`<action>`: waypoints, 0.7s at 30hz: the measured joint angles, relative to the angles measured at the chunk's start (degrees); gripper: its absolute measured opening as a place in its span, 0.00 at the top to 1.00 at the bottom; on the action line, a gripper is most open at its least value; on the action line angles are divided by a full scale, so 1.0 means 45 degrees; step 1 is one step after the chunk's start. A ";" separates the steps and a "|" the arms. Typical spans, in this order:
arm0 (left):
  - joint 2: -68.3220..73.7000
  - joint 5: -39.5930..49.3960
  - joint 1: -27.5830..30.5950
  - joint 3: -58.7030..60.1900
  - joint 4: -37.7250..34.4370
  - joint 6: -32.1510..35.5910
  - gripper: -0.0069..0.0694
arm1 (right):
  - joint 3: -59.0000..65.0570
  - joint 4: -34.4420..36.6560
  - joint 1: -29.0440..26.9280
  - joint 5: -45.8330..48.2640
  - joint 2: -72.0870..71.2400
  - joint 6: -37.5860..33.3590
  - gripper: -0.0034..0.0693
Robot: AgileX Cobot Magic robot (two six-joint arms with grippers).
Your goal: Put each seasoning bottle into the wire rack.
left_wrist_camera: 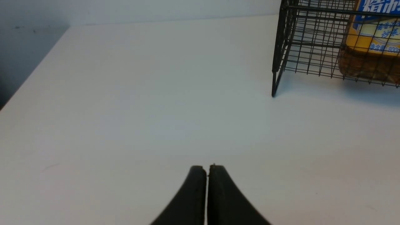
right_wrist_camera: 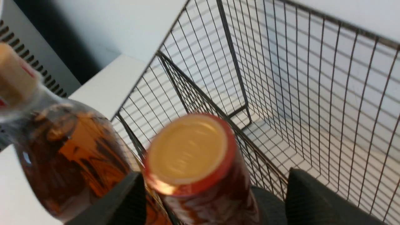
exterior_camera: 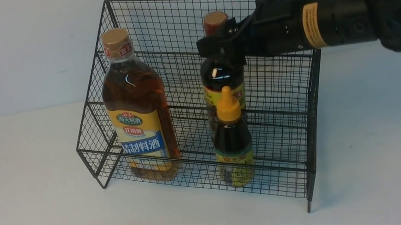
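All three seasoning bottles stand in the black wire rack (exterior_camera: 176, 22). The large amber bottle (exterior_camera: 138, 111) with a tan cap is at the left of the lowest tier. The small dark bottle with an orange nozzle (exterior_camera: 233, 144) is at the front middle. Behind it, one tier up, stands the tall dark bottle (exterior_camera: 221, 78). My right gripper (exterior_camera: 220, 47) is open around that bottle's neck, just below the cap. In the right wrist view the fingers (right_wrist_camera: 125, 200) stand apart from the neck of the tall bottle (right_wrist_camera: 193, 156). My left gripper (left_wrist_camera: 207, 170) is shut on nothing, low over the table.
The rack's corner leg (left_wrist_camera: 274, 90) and the amber bottle's base (left_wrist_camera: 368, 62) show in the left wrist view, beyond the gripper. The white table (exterior_camera: 38, 223) ends at a pale wall. A vent grille (right_wrist_camera: 18, 40) lies off the table's left side.
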 joint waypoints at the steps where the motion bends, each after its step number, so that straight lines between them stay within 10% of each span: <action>1: 0.0000 0.0000 0.0000 0.0000 0.0000 0.0000 0.92 | 0.0000 0.0000 0.0000 0.0027 -0.0173 0.0000 0.20; 13: 0.0000 0.0000 0.0000 0.0000 0.0000 0.0000 0.92 | 0.0058 0.0000 0.0000 -0.0249 -0.3495 0.0011 0.29; 21: 0.0000 0.0000 0.0000 0.0000 0.0000 0.0000 0.92 | 0.0587 -0.0011 0.0000 -0.0445 -0.6462 -0.0814 0.86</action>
